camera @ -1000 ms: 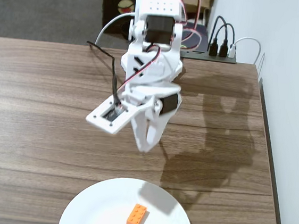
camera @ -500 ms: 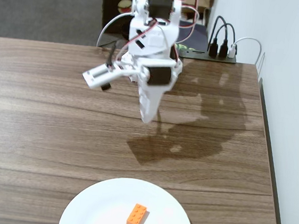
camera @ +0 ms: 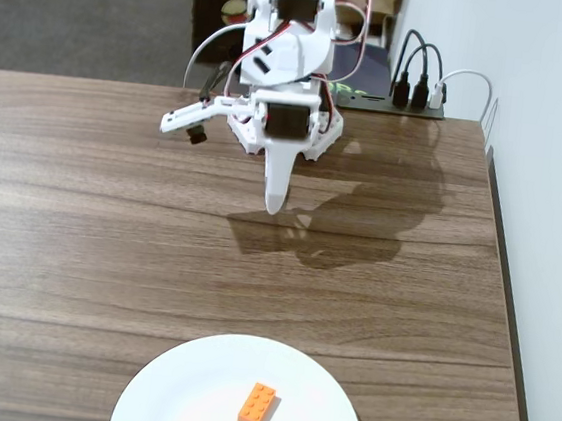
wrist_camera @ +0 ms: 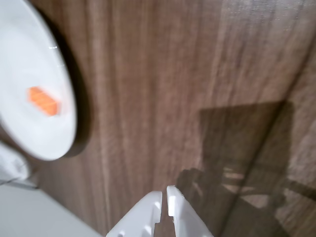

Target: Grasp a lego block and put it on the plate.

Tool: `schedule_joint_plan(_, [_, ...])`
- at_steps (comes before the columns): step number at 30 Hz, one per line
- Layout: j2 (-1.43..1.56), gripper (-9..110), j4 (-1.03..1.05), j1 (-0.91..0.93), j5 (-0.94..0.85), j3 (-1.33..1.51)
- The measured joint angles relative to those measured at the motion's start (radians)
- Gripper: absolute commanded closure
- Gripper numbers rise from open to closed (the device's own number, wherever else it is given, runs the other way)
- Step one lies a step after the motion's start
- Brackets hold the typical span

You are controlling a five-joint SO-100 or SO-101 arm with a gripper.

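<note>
The small orange lego block (camera: 258, 406) lies on the white plate (camera: 182, 391) at the table's near edge in the fixed view. The wrist view shows the same lego block (wrist_camera: 43, 100) on the plate (wrist_camera: 29, 54) at the left. My white gripper (camera: 274, 208) hangs above the far half of the table, well away from the plate, pointing down. Its jaws are shut with nothing between them, as the wrist view confirms at the gripper (wrist_camera: 164, 192).
The wooden table (camera: 77, 239) ends at a white wall on the right in the fixed view. A power strip with plugs (camera: 414, 94) and cables sits behind the arm's base. The arm's shadow (camera: 350, 228) falls on the tabletop.
The arm has pulled back from the plate towards its base and the gripper has stayed at about the same height. The lego block has stayed in place on the plate.
</note>
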Motion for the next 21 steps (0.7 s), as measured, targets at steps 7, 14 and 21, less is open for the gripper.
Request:
schedule_joint_plan(7, [0.179,101,0.063,0.009,0.011,0.074])
schedule_joint_plan(14, [0.337,101,0.147,0.023,0.032,0.114])
schedule_joint_plan(21, [0.407,101,0.193,0.029,0.061,0.137])
